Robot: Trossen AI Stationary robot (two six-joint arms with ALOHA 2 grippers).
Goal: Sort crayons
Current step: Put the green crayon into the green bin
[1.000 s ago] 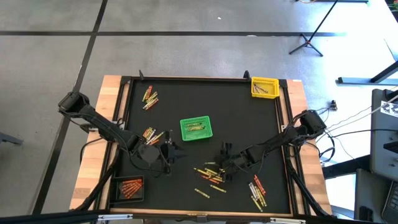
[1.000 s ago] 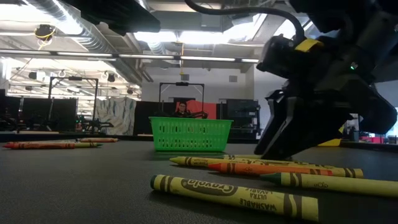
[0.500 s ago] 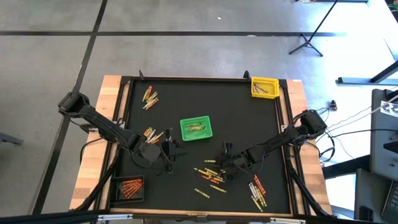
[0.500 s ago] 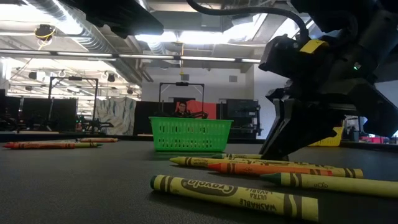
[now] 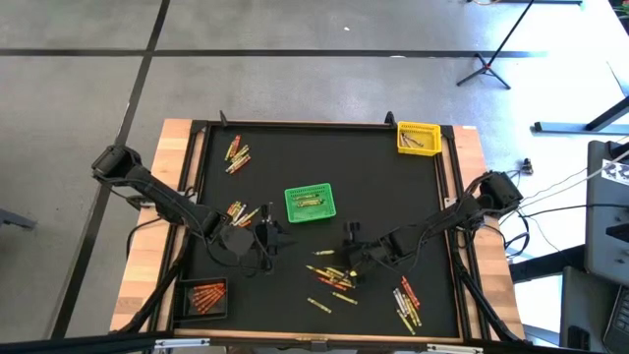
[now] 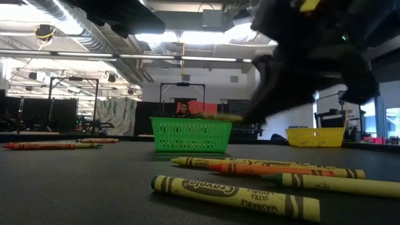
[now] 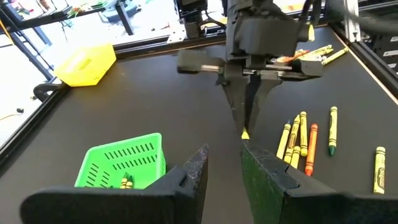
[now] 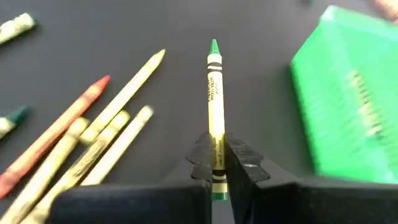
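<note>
My right gripper (image 5: pixel 349 238) is shut on a green-tipped crayon (image 8: pixel 215 99) in a yellow-green wrapper, above the black mat and just near-right of the green basket (image 5: pixel 310 203). In the low view this crayon (image 6: pixel 220 116) pokes out level with the basket's rim. My left gripper (image 7: pixel 224 169) waits open and empty left of it, near the mat's middle (image 5: pixel 270 236). Loose crayons (image 5: pixel 332 275) lie flat on the mat below my right gripper. My right gripper pinches the crayon's rear part (image 8: pixel 216 163), near its flat end, between the two fingers. The crayon lies along the fingers and sticks out past their tips, point forward. The fingers slant down from the table's right. The crayon is lifted clear of the mat.
A yellow basket (image 5: pixel 417 138) stands at the far right corner and a black basket (image 5: pixel 206 295) with red and orange crayons at the near left. More crayon piles lie at the far left (image 5: pixel 237 154), beside my left gripper (image 5: pixel 239 212) and at the near right (image 5: pixel 406 300).
My right gripper has risen from the pile of crayons on the mat with the green-tipped crayon between its fingers, rolling its wrist and drifting a little toward the green basket. The crayon is now clear of the mat. The other crayons lie as before.
</note>
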